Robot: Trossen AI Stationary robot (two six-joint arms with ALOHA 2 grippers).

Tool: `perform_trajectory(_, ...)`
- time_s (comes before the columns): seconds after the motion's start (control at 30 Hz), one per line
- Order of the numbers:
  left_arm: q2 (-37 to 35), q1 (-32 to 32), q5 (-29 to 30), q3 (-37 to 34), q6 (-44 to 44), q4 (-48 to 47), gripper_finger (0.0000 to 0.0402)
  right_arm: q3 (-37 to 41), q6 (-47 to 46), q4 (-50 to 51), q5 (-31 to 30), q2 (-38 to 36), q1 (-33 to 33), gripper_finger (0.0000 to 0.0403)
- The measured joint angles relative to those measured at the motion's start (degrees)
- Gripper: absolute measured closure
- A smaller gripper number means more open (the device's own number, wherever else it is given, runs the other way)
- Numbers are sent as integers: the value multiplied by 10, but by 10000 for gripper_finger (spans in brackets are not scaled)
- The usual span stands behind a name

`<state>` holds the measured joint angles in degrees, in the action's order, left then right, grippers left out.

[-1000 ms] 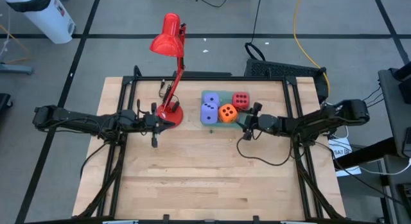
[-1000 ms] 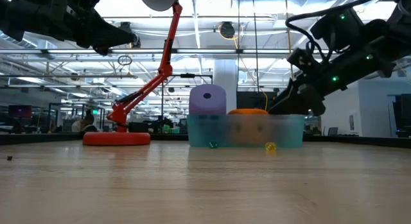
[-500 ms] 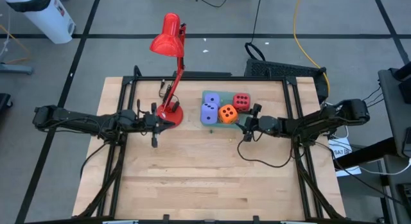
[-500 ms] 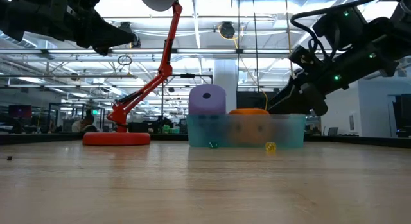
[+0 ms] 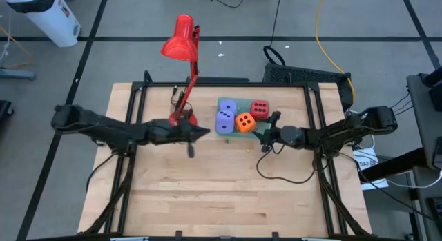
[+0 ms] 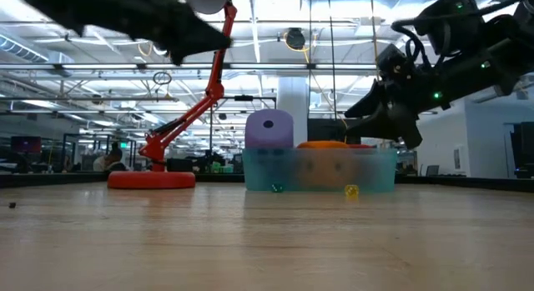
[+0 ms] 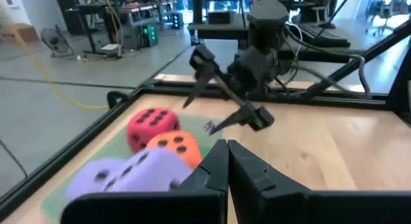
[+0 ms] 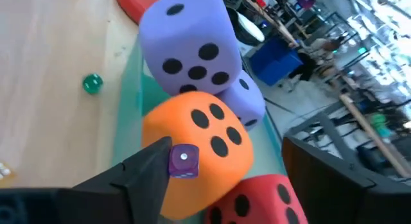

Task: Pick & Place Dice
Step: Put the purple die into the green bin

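Dice (image 5: 241, 115) fill tray (image 6: 319, 170); right tool (image 5: 266, 131) seemingly open beside.

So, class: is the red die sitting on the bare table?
No, the red die sits in the green tray beside the orange die.

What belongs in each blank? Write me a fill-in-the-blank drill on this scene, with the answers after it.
1. The tray holds two lavender dice, one red die and one ____ die.
2. The tiny die at the right end effector, whose fingers are spread apart, is ____ in colour.
3. The end effector whose fingers are pressed together belongs to the ____ arm.
4. The desk lamp standing on the table is ____.

Missing words: orange; purple; left; red.
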<state>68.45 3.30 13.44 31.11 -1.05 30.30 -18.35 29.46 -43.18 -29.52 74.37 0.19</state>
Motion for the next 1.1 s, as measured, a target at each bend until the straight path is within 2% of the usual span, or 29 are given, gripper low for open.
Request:
perform_trajectory(0.13, 107, -2, -6, 91, 21, -5, 398, 0, 17, -3, -36, 0, 7, 115)
perform_trajectory(0.4, 287, -22, -20, 255, 72, -18, 397, 0, 18, -3, -37, 0, 7, 119)
perform_trajectory(0.5, 335, -36, -48, 300, 95, -20, 398, 0, 27, -4, -36, 0, 7, 119)
perform_trajectory(0.63, 386, -57, -111, 355, 90, -34, 397, 0, 38, -21, -35, 0, 7, 120)
perform_trajectory(0.77, 433, -71, -144, 409, 78, -76, 399, 0, 46, -46, -35, 0, 7, 120)
perform_trajectory(0.93, 463, -75, -149, 452, 67, -125, 397, 0, 54, -54, -33, 0, 7, 120)
perform_trajectory(1.1, 468, -79, -146, 469, 67, -135, 396, 0, 55, -59, -32, 0, 9, 120)
